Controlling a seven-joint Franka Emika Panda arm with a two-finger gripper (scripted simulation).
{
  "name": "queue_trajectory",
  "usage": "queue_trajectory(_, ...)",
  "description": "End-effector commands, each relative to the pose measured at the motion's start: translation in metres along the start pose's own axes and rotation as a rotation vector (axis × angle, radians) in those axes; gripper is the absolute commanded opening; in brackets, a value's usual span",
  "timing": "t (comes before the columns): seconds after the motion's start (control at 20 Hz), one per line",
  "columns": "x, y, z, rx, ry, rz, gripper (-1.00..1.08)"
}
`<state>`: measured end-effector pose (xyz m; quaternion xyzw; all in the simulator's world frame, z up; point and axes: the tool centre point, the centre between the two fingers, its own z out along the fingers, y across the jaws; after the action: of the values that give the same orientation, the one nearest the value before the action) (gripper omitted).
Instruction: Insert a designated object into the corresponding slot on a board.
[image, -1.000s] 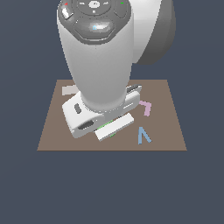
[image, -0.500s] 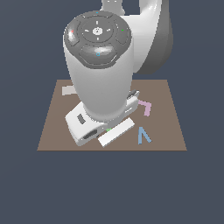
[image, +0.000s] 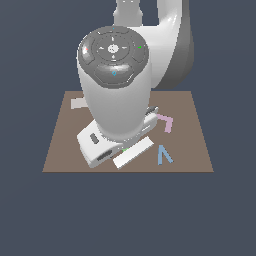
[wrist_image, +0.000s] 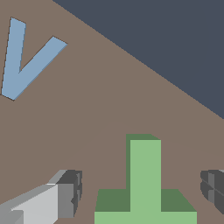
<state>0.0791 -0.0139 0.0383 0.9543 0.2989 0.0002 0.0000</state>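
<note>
gripper (wrist_image: 142, 192) is hanging open, its fingers (wrist_image: 65, 199) standing apart on either side of the green t (wrist_image: 145, 183) without touching it. the t is lying flat on the board (wrist_image: 96, 113) between them, with the blue v (wrist_image: 24, 61) lying well beyond.

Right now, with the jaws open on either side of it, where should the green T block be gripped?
Grip the green T block across its narrow stem, coming straight down from above. It lies flat on the board, and the open gripper already straddles it, so closing there should pinch the stem's parallel sides.
</note>
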Motion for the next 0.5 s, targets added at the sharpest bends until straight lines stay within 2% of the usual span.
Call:
queue_trajectory(0.0, -0.0003, -0.0002, 0.0067, 0.0, 0.0, 0.0, 1.0)
queue_trajectory(0.1, -0.0003, -0.0003, 0.0083, 0.0, 0.0, 0.0, 1.0)
queue_trajectory(0.15, -0.0003, -0.0003, 0.0083, 0.0, 0.0, 0.0, -1.0)
queue_trajectory(0.45, -0.0003, -0.0003, 0.0083, 0.0, 0.0, 0.0, -1.0)
